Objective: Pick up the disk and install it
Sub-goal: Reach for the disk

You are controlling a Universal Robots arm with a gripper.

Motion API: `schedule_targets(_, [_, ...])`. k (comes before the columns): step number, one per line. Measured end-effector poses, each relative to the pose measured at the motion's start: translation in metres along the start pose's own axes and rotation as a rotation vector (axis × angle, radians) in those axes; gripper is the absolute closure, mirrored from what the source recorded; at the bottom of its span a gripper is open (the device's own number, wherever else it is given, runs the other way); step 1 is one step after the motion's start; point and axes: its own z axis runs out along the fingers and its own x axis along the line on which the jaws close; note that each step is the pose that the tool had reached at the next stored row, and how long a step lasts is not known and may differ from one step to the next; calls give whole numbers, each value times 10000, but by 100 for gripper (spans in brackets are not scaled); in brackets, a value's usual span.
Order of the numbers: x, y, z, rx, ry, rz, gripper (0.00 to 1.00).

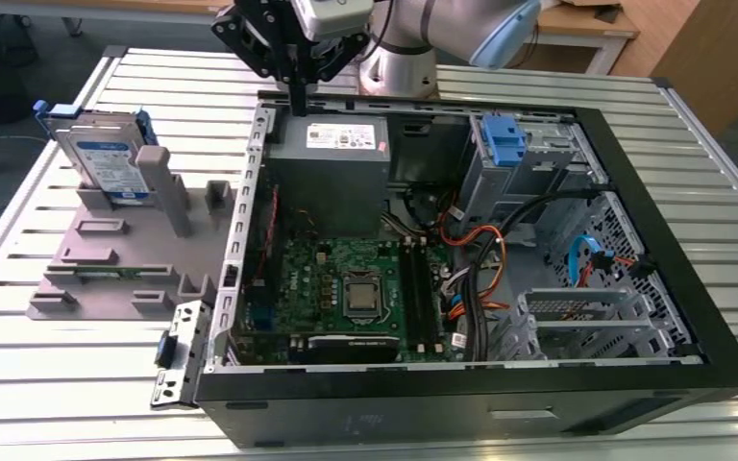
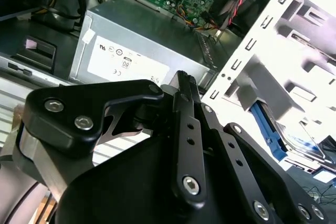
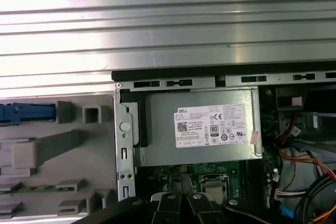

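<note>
While the closed, empty gripper (image 1: 300, 104) hangs over the case (image 1: 472, 408), the disk (image 1: 103, 158) stands unpicked near the desk's (image 1: 36, 394) corner; pickup pending, requiring opened jaws.

The disk (image 1: 104, 161) is a flat silver-grey drive with a white-and-blue label and blue plastic along both side edges. It stands upright on one short end in the upper left of the exterior view, label face showing. It is slotted into the far end of a grey holder (image 1: 126, 240) and sits well apart from the open computer case (image 1: 472, 396). Nothing grips it.
</note>
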Motion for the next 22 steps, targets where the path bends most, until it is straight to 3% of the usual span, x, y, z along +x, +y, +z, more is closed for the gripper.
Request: schedule_targets(22, [35,-3,0,1,1,0,89])
